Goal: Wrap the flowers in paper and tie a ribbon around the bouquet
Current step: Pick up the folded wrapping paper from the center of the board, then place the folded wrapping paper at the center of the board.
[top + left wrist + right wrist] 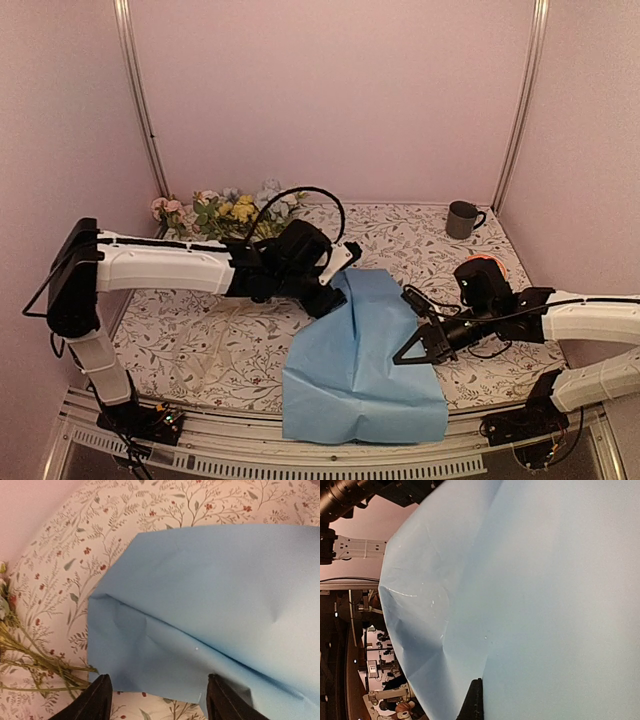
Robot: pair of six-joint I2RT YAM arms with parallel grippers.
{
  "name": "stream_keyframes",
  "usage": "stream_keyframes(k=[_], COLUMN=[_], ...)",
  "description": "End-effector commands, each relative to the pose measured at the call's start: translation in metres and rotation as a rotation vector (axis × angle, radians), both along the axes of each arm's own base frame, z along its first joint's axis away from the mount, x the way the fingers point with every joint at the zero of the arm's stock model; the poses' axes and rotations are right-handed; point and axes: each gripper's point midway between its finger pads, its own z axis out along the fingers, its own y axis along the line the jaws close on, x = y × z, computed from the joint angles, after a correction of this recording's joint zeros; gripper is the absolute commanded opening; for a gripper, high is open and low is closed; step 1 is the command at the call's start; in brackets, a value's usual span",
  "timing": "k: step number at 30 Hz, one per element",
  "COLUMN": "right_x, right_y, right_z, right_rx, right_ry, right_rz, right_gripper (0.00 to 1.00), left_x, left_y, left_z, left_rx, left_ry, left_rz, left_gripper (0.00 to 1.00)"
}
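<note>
step: still just laying out the thin light-blue paper sheet (365, 370), lower centre, ridged, overhanging the front | left gripper (157, 700) spread, empty, over its corner | right gripper (405, 356) pinching its right edge, looks like | next: flatten it, then fetch the green-stemmed mixed flowers (235, 210), upper left

You had one blue paper sheet (362, 372), one bunch of flowers (235, 210) and one grey mug (461, 219). You also had one floral tablecloth (200, 340).
</note>
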Motion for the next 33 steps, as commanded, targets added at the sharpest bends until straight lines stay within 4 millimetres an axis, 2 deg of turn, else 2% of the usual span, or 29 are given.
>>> stream_keyframes(k=[1,4,6,7,9,12,14,17,18,20,22,24,26,27,30,31,33], right_x=[0.021,0.046,0.066,0.081,0.118,0.165,0.184,0.203,0.207,0.214,0.216,0.211,0.201,0.197,0.19,0.181,0.164], right_y=[0.001,-0.006,-0.011,-0.012,-0.011,0.014,0.033,0.053,0.059,0.07,0.08,0.088,0.087,0.081,0.061,0.059,0.058], right_z=[0.072,0.125,0.149,0.16,0.18,0.214,0.245,0.296,0.307,0.312,0.292,0.251,0.201,0.163,0.088,0.069,0.038], right_rx=[0.068,0.061,0.021,0.0,-0.062,-0.067,-0.027,0.043,0.061,0.078,0.077,0.061,0.027,-0.029,-0.156,-0.144,-0.114], right_ry=[-0.209,-0.372,-0.465,-0.516,-0.624,-0.723,-0.793,-0.898,-0.94,-1.029,-1.041,-0.977,-0.875,-0.81,-0.692,-0.643,-0.52], right_rz=[0.006,-0.045,-0.084,-0.118,-0.195,-0.209,-0.18,-0.163,-0.148,-0.085,-0.004,0.084,0.147,0.163,0.123,0.13,0.134], right_gripper=[0.0,0.0,0.0,0.0,0.0,0.0,0.0,0.0,0.0,0.0,0.0,0.0,0.0,0.0,0.0,0.0,0.0], left_x=[0.012,0.028,0.035,0.039,0.048,0.06,0.061,0.056,0.055,0.051,0.047,0.043,0.039,0.037,0.029,0.027,0.025], left_y=[0.027,0.06,0.082,0.093,0.118,0.159,0.178,0.202,0.209,0.221,0.229,0.236,0.25,0.259,0.282,0.28,0.263], left_z=[0.038,0.046,0.054,0.06,0.07,0.086,0.096,0.104,0.106,0.107,0.107,0.107,0.106,0.107,0.108,0.107,0.111], left_rx=[-0.053,-0.049,-0.058,-0.074,-0.106,-0.147,-0.157,-0.159,-0.165,-0.177,-0.19,-0.197,-0.198,-0.207,-0.255,-0.288,-0.349], left_ry=[-0.05,-0.023,-0.024,-0.028,-0.039,-0.061,-0.077,-0.093,-0.098,-0.101,-0.104,-0.104,-0.12,-0.134,-0.169,-0.163,-0.162], left_rz=[0.101,0.221,0.293,0.327,0.407,0.53,0.575,0.631,0.646,0.673,0.698,0.72,0.781,0.835,0.948,0.942,0.861], left_gripper=[0.71,0.77,0.87,0.95,0.99,0.99,0.99,0.99,0.99,0.99,0.99,0.99,0.97,0.96,0.9,0.85,0.77])
